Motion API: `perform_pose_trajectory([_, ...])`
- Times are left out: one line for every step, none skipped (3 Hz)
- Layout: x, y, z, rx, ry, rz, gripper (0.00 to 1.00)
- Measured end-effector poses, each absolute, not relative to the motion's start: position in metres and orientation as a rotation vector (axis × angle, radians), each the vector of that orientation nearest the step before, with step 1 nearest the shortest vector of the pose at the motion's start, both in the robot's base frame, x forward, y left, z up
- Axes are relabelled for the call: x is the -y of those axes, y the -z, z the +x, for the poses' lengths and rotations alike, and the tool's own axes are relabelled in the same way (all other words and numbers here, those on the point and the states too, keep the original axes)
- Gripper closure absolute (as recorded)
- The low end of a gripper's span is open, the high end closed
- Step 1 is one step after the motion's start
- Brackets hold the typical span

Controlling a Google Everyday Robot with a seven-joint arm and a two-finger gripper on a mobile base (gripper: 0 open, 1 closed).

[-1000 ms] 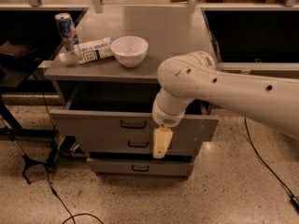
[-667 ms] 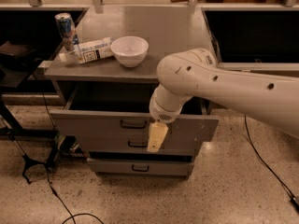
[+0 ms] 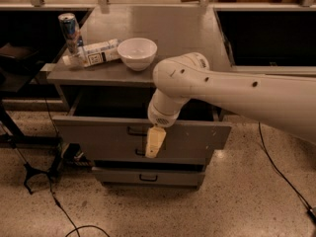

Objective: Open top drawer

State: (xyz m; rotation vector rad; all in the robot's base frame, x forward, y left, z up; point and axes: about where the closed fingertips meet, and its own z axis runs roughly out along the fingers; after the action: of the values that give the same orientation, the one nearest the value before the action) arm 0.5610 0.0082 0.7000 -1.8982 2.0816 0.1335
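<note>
Opening the top drawer: the top drawer [image 3: 98,132] is standing well out from the cabinet [image 3: 64,75], its dark inside showing, so I am judging the pull as nearly or wholly done.
Gripper: the gripper [image 3: 154,143] is hanging from the white arm [image 3: 237,93] in front of the drawer's face, just right of and below the black handle [image 3: 136,131]; whether it is touching the face I cannot tell.
Grip: how far it is standing open I cannot tell, and nothing is visibly sitting in it.
Next move: it is probably calling for a short further pull straight outward if travel is remaining, or for backing away without nudging the front inward.
Cabinet top: a bowl [image 3: 137,53] and a can [image 3: 69,31] are sitting well clear.
</note>
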Motion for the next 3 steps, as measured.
perform_pose_trajectory([-0.009,-0.67,0.556,-2.127,-0.188,-1.931,0.0])
perform_pose_trajectory([-0.008,-0.653,0.547,-2.147,-0.225,-1.948,0.0])
perform_pose_trajectory([-0.005,-0.651,0.538,-2.129,-0.225,-1.984,0.0])
